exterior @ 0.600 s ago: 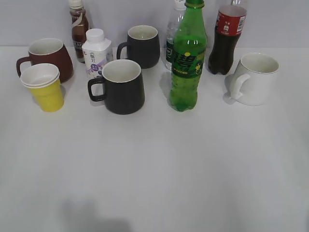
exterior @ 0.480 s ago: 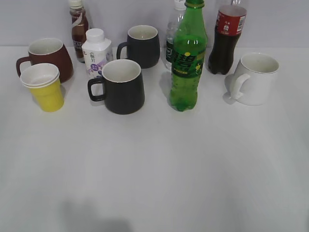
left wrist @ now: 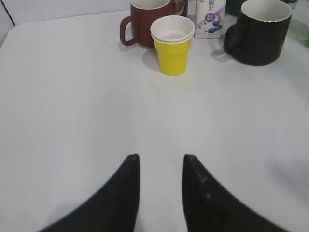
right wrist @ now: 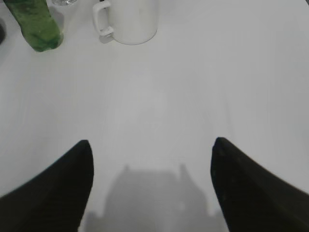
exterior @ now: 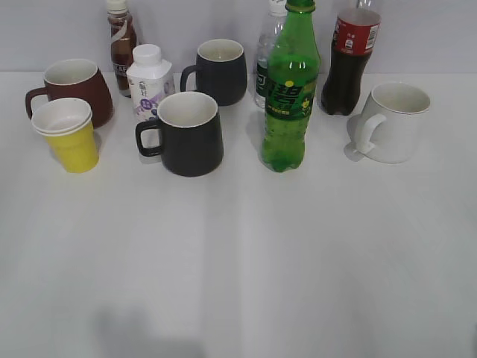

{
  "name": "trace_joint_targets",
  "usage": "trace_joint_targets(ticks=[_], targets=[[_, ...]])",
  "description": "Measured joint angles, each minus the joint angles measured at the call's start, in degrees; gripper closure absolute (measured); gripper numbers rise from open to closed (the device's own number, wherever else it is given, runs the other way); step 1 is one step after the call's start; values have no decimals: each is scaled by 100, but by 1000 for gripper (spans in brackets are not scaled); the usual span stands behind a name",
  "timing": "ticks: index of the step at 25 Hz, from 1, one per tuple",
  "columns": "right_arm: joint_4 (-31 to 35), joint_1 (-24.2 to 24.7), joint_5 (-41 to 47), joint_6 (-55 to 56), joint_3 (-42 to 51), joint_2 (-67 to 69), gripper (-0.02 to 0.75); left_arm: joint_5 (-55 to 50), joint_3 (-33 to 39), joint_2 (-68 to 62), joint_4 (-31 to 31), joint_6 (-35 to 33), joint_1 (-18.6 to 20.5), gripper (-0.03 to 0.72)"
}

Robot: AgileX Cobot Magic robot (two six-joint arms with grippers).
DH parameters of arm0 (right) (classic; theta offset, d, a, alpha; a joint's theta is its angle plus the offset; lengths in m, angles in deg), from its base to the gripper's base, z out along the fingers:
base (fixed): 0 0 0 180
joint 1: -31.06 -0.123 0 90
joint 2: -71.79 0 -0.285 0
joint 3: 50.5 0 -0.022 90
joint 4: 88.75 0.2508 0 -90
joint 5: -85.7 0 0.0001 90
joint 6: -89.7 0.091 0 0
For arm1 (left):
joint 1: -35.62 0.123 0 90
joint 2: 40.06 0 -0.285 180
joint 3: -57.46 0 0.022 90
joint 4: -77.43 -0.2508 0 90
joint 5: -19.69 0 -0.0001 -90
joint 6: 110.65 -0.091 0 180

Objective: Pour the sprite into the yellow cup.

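The sprite (exterior: 291, 89), a tall green bottle with a green cap and a green-and-yellow label, stands upright at the centre back of the table; its base shows at the top left of the right wrist view (right wrist: 36, 24). The yellow cup (exterior: 67, 136) stands at the left in front of a dark red mug; it also shows in the left wrist view (left wrist: 173, 46). My left gripper (left wrist: 161, 157) is open and empty, well short of the yellow cup. My right gripper (right wrist: 151, 141) is wide open and empty over bare table. Neither gripper shows in the exterior view.
A dark red mug (exterior: 74, 86), two black mugs (exterior: 186, 134) (exterior: 220, 71), a white mug (exterior: 393, 121), a small white milk carton (exterior: 149, 80), a brown drink bottle (exterior: 121, 41), a clear water bottle (exterior: 266, 56) and a cola bottle (exterior: 350, 60) crowd the back of the white table (exterior: 238, 261).
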Motion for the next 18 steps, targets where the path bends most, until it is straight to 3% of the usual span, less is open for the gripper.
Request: trace_joint_targets(ticks=[18], targets=[[0, 0, 0, 0, 0, 0, 172, 0, 0, 0, 6, 0, 0, 449]])
